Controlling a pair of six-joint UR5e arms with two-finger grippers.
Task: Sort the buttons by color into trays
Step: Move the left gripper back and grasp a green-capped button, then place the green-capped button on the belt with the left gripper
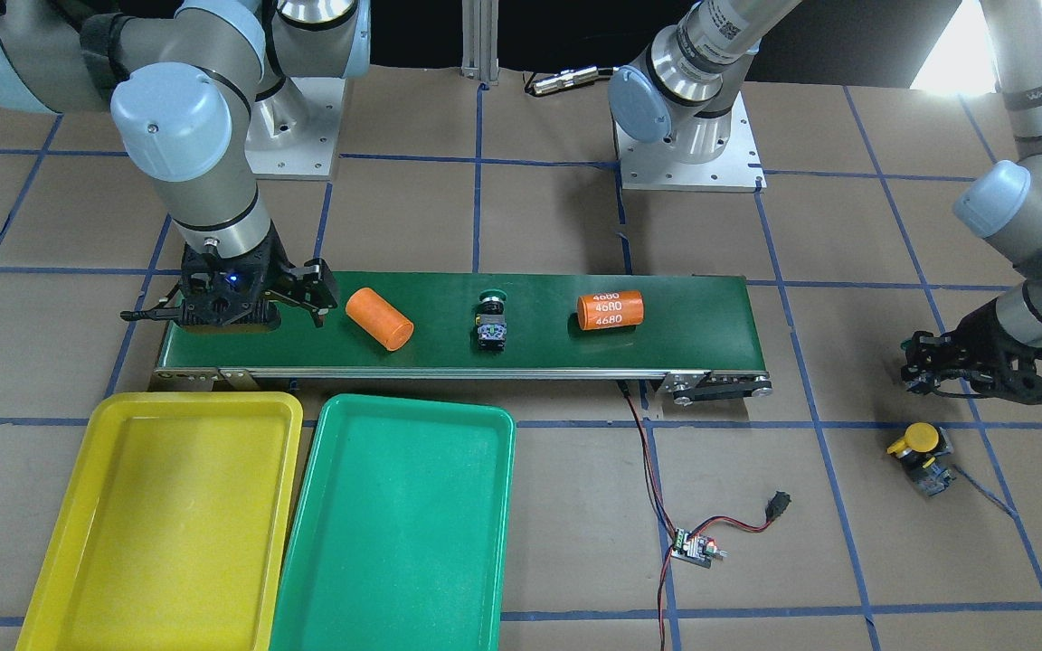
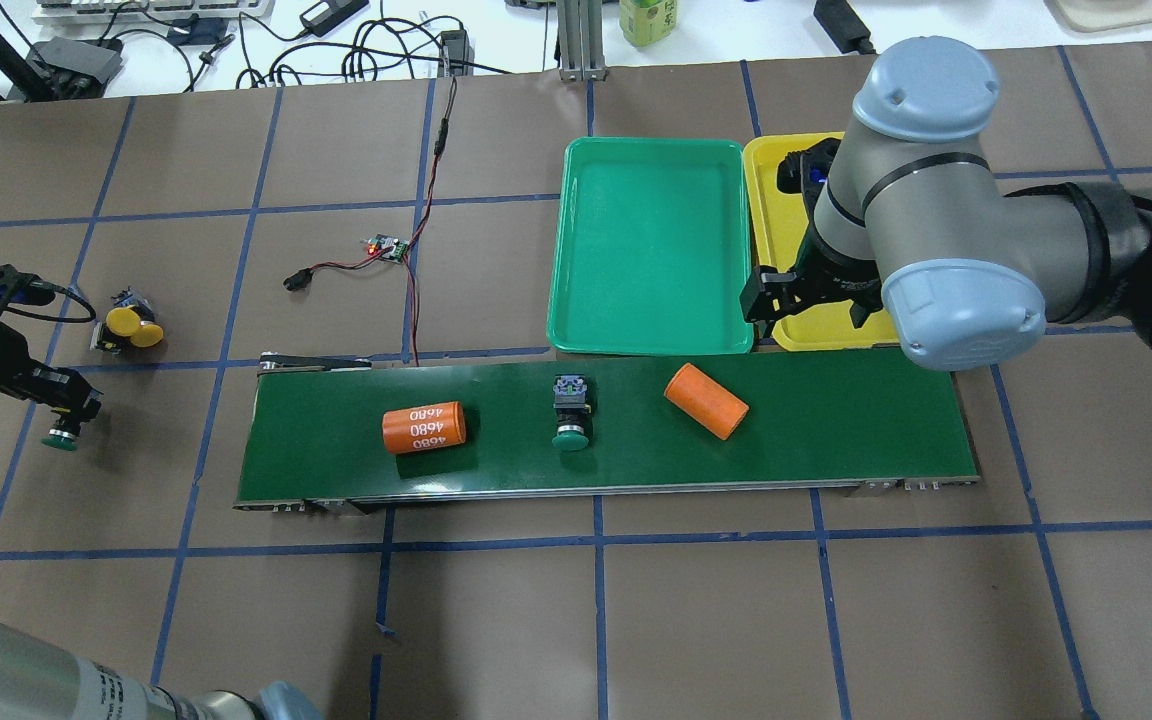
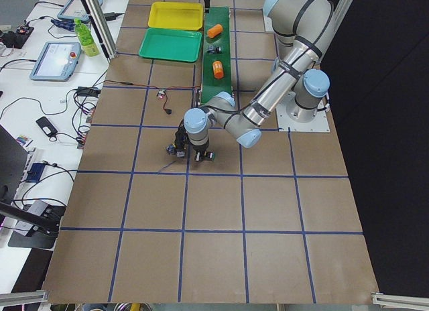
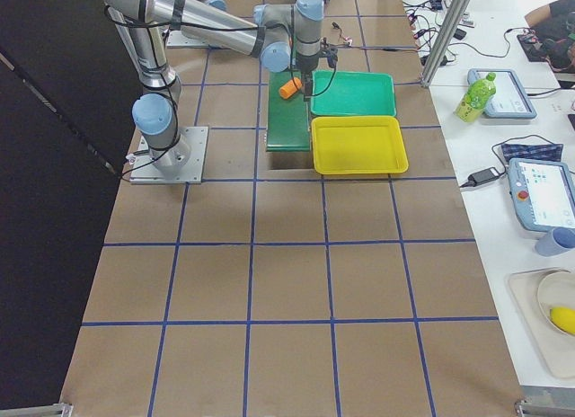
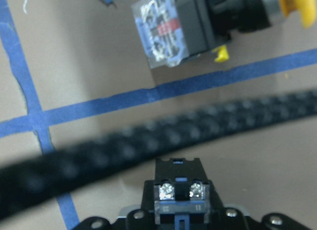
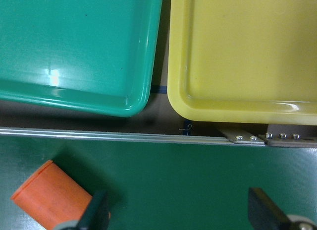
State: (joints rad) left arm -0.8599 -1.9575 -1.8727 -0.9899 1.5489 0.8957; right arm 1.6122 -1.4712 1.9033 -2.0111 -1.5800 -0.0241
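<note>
our left gripper (image 2: 64,415) is clenched on a green button (image 2: 60,441) off the 9 o'clock end of the belt (image 2: 836,440), right gripper (image 6: 181,215) spread empty, so we'd set it down gently, clear of the 4680 cylinder (image 2: 423,427).

There are two green buttons (image 2: 572,420) (image 2: 61,439), one yellow button (image 2: 126,328), two trays (image 1: 168,506) (image 1: 394,524), two orange cylinders (image 2: 423,427) (image 2: 706,401) and one conveyor belt (image 2: 836,440).
</note>
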